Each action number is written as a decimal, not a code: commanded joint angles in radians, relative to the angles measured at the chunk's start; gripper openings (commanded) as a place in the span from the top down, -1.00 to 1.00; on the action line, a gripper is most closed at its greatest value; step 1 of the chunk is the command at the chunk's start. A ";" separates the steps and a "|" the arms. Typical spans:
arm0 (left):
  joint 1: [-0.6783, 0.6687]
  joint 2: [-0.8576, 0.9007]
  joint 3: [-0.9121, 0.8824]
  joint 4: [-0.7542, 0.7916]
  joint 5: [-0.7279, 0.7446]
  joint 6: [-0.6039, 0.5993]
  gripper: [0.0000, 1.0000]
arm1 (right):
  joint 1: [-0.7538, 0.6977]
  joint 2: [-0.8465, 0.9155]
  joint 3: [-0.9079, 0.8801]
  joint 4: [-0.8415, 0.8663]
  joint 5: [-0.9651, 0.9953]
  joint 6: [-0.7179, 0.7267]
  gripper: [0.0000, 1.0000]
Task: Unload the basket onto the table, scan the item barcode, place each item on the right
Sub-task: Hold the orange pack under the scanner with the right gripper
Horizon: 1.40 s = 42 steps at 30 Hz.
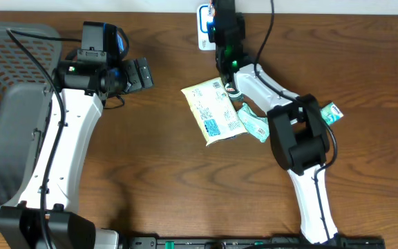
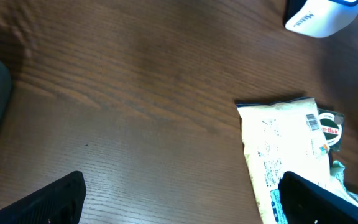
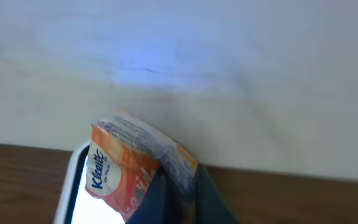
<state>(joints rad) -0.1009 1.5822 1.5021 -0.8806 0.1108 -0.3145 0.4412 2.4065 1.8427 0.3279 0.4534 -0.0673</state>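
Above the scanner [image 1: 203,31], right gripper [image 3: 178,184] is clenching a Kleenex packet [image 3: 126,163], presenting it; next, likely tilting it until read; left gripper [image 1: 142,73] is idling, released.

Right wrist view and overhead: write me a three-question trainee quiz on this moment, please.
1. True or false: the left gripper is open and holds nothing.
2. Multiple choice: what does the right gripper hold? A) a Kleenex tissue pack B) a tin can C) nothing
3. Fill in: the grey basket stands beside the ____ arm.
Key: 1 true; 2 A; 3 left.
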 commanded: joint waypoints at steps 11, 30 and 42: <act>0.001 0.006 0.007 -0.001 0.009 0.003 -0.96 | 0.018 0.040 0.005 0.125 0.016 -0.125 0.98; 0.001 0.006 0.007 -0.002 0.009 0.003 -0.96 | 0.090 -0.166 0.005 -0.063 0.075 -0.041 0.98; 0.001 0.006 0.007 -0.002 0.009 0.003 -0.96 | 0.038 -0.497 0.005 -0.703 -0.358 0.191 0.98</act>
<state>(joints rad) -0.1009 1.5822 1.5021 -0.8810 0.1104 -0.3145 0.5014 1.9629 1.8469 -0.2817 0.2123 0.0193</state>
